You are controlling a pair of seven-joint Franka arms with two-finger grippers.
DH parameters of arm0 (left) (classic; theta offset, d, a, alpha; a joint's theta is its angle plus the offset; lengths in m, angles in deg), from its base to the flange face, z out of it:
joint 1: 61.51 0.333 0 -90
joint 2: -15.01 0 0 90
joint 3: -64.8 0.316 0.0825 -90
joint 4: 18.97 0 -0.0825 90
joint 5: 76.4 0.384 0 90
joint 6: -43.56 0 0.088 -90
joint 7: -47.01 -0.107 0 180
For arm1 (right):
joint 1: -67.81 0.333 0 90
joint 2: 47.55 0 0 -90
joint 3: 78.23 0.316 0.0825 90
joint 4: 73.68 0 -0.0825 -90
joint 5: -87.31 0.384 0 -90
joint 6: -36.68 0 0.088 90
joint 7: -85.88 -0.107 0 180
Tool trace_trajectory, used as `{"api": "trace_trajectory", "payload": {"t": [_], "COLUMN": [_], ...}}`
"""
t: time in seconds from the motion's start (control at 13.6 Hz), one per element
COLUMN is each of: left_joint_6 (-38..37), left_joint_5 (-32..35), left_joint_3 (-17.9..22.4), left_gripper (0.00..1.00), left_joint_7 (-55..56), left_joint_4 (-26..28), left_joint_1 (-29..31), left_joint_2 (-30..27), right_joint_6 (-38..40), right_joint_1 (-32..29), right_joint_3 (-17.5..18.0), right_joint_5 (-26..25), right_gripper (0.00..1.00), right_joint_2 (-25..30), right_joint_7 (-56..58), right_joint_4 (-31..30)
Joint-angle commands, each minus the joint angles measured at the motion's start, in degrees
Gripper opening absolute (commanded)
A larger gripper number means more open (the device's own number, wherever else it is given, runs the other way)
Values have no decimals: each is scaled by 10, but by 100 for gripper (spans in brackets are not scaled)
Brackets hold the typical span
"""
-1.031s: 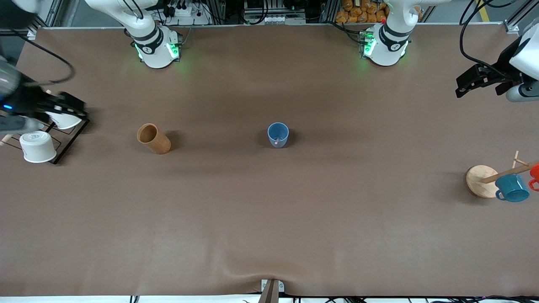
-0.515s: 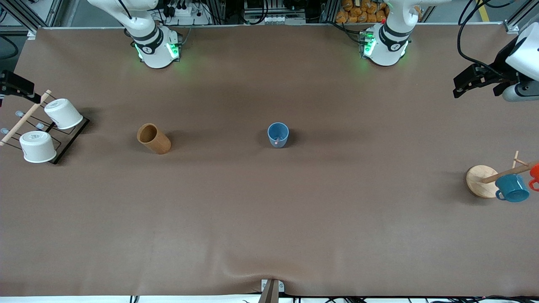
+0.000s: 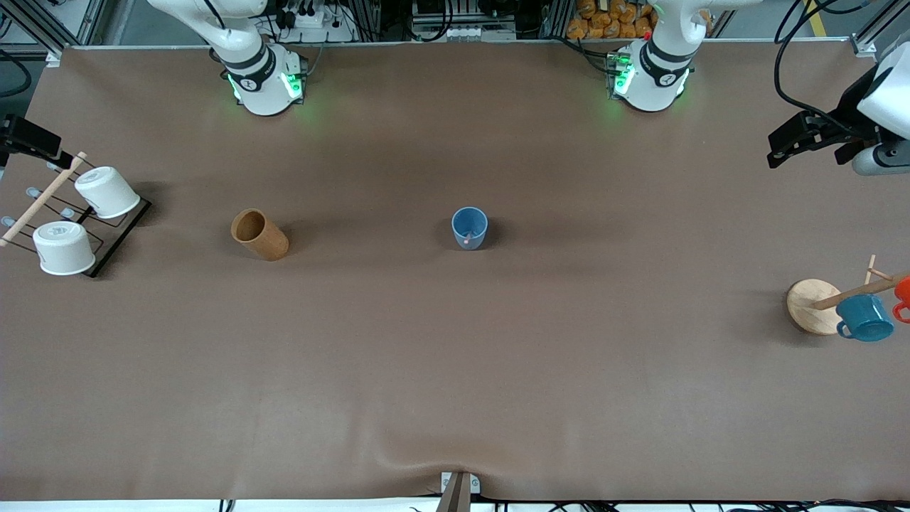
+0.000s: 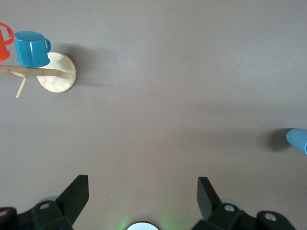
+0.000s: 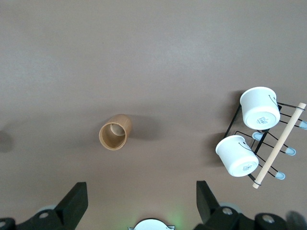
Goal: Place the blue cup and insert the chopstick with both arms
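The blue cup (image 3: 469, 227), matte and tapered, is seen upright; the chopstick (image 3: 468, 237), apparently thin and pink, is leaned toward six o'clock. The left gripper (image 4: 142, 194) and right gripper (image 5: 142, 199) are spread wide, empty.

Front view high, facing arm bases at 12 o'clock. Wrist views straight down from high up; right shares brown cup (image 3: 259, 234), left shares teal mug (image 3: 864, 318).

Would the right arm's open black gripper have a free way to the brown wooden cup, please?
Probably yes: the right gripper hangs open over bare table, and the brown wooden cup stands alone with nothing beside it.
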Motion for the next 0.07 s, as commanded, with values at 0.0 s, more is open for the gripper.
{"api": "trace_trajectory", "payload": {"t": [0.0], "left_joint_6": [-7], "left_joint_5": [7], "left_joint_3": [1], "left_gripper": [100], "left_joint_7": [4], "left_joint_4": [-15], "left_joint_1": [2], "left_joint_2": [5], "right_joint_6": [2], "right_joint_1": [0], "right_joint_3": [5], "right_joint_5": [3], "right_gripper": [100], "right_joint_2": [9], "right_joint_7": [-13], "right_joint_4": [8]}}
